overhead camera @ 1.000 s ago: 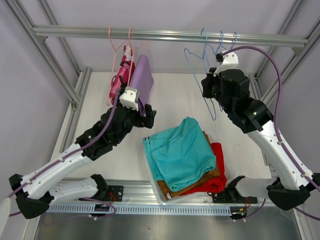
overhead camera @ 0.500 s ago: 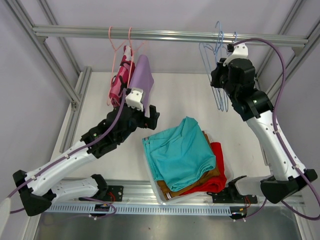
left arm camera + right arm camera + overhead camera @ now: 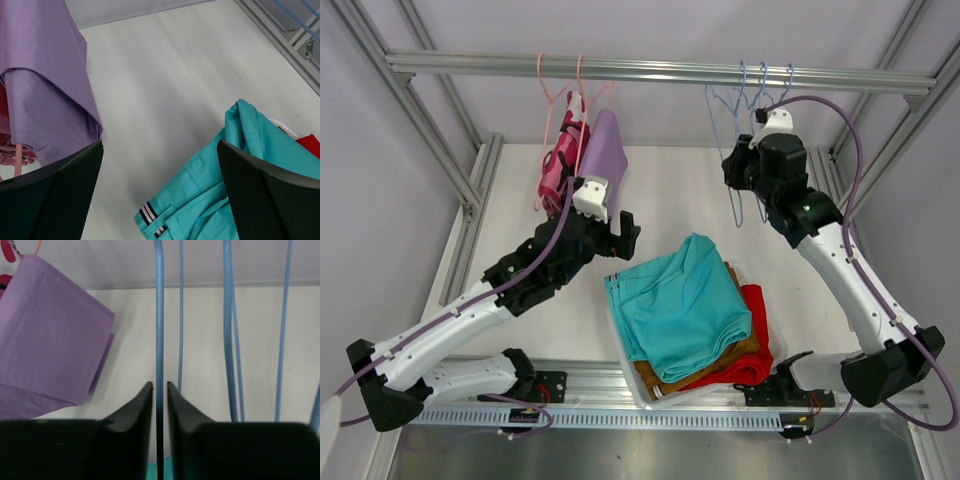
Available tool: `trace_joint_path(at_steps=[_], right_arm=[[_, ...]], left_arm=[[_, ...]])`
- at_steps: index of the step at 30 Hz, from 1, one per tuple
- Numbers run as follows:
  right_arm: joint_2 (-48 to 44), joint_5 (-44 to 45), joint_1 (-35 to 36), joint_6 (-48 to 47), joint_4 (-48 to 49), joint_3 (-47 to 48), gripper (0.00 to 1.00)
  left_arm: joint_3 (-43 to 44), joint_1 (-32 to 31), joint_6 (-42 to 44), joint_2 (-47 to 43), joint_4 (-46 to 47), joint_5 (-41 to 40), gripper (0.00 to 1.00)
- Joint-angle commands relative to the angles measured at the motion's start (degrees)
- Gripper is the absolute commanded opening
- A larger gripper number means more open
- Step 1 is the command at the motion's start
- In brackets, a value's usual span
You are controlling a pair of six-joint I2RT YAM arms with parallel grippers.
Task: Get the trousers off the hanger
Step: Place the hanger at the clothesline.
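Observation:
Lilac trousers [image 3: 605,150] [image 3: 45,85] and pink camouflage trousers [image 3: 558,165] hang folded over pink hangers [image 3: 560,80] on the rail's left part. Teal trousers [image 3: 685,300] [image 3: 240,180] top a pile with mustard-brown trousers [image 3: 725,358] and red trousers [image 3: 756,325] beneath. My left gripper [image 3: 620,225] [image 3: 160,145] is open just below and right of the lilac trousers, nothing between its fingers. My right gripper [image 3: 740,172] [image 3: 160,386] is at the empty blue hangers [image 3: 752,95]. Its jaws stand a sliver apart around one blue hanger wire [image 3: 159,315].
The metal rail [image 3: 660,70] runs across the top, frame posts slope down at both sides. The pile lies in a white tray [image 3: 618,330] near the front middle. Bare white tabletop [image 3: 670,200] lies between the two arms.
My right gripper lifted the blue hanger to the rail beside the other blue ones, then eased back left; its jaws have just parted slightly. The left arm stayed about where it was near the lilac trousers.

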Motion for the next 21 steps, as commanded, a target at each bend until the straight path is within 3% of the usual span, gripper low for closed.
trace_joint_path(at_steps=[1, 4, 7, 11, 21], right_arm=[[-2.35, -2.15, -0.03, 1.01, 0.02, -2.44, 0.28], [-4.02, -2.94, -0.03, 1.80, 0.19, -4.72, 0.40], [-5.52, -3.74, 0.14, 2.51, -0.16, -6.23, 0.42], [-8.07, -3.04, 0.75, 2.68, -1.74, -7.54, 0.53], [-17.90, 1.09, 4.71, 2.94, -5.61, -13.17, 0.62]], left_arm=[[0.51, 0.44, 0.34, -0.67, 0.81, 1.27, 0.99], [0.60, 0.44, 0.43, -0.84, 0.90, 1.45, 0.99], [0.60, 0.44, 0.43, -1.02, 0.99, 1.97, 0.99], [0.60, 0.44, 0.43, -1.11, 0.99, 2.33, 0.99], [0.60, 0.44, 1.48, -2.34, 1.08, 1.45, 0.99]])
